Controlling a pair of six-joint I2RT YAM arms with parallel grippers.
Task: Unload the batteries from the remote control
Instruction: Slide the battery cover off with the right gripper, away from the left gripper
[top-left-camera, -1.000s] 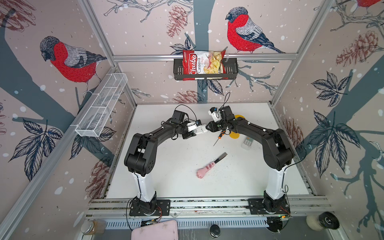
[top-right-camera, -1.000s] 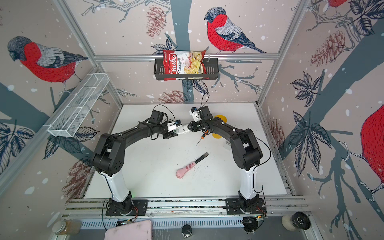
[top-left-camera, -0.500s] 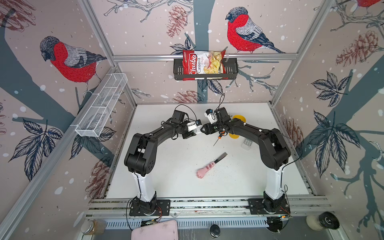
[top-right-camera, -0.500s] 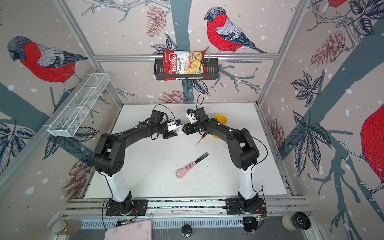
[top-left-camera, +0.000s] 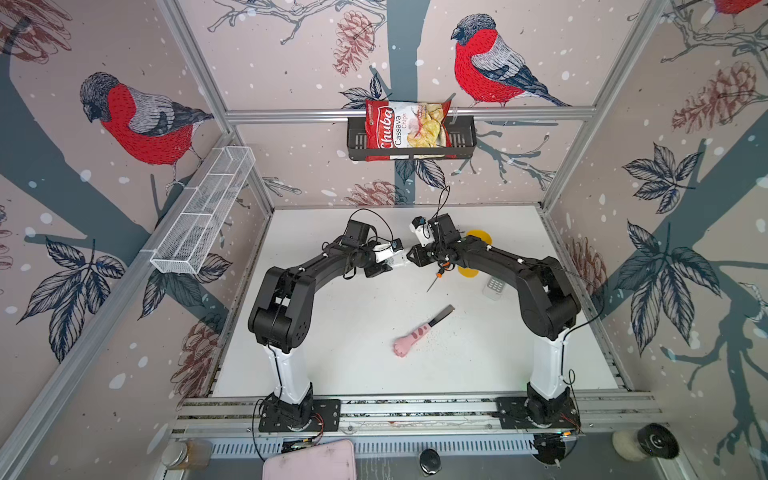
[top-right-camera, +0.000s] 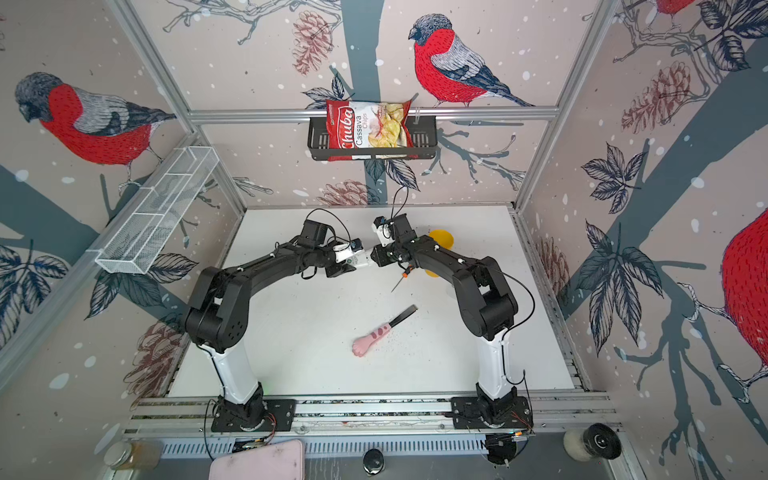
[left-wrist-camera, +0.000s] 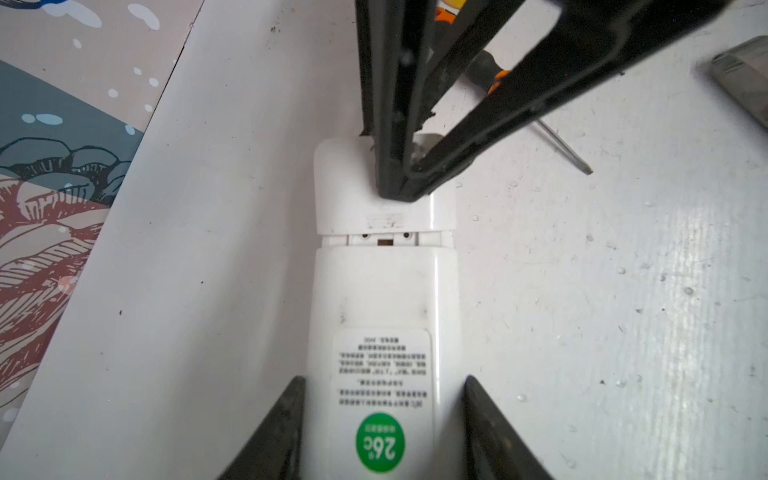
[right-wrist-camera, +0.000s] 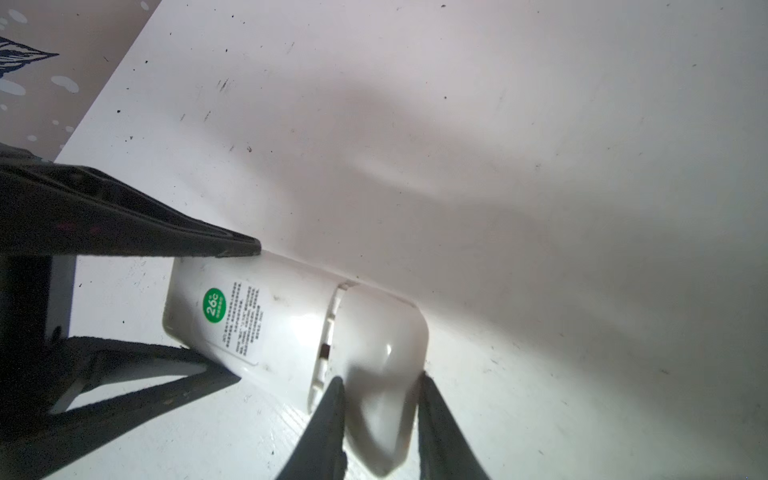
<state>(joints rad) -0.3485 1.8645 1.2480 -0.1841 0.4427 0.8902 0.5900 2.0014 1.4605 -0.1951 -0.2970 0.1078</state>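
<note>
In both top views the white remote control (top-left-camera: 397, 262) sits at the middle of the far half of the table (top-left-camera: 332, 365). It is spanned between the left gripper (top-left-camera: 388, 266) and the right gripper (top-left-camera: 411, 258), well clear of every wall. An orange-and-black screwdriver (top-left-camera: 436, 279) lies just beside the right gripper. A yellow dish (top-left-camera: 478, 240) is under that forearm, and a small grey remote (top-left-camera: 494, 286) lies near the right edge. The nearer half is bare except for a pink paw-handled tool (top-left-camera: 417, 336). A chip bag (top-left-camera: 405, 129) in the back wall's black basket (top-left-camera: 465, 137) reads "Chuba Cassava Chips".

Left wrist view: the left gripper's fingers (left-wrist-camera: 286, 428) clamp the remote's long sides. The battery cover (left-wrist-camera: 345, 191) is slid a slit open, and the batteries are hidden beneath it. The right gripper's fingertips converge on the cover. Bare table lies on both sides, and the wall's edge runs along one. A green sticker (left-wrist-camera: 380, 442) reads "26°C"; the label's small print is illegible.

Right wrist view: the right gripper's fingers (right-wrist-camera: 324, 419) stand narrowly apart, pinching the cover's rounded end, with bare table beyond.
</note>
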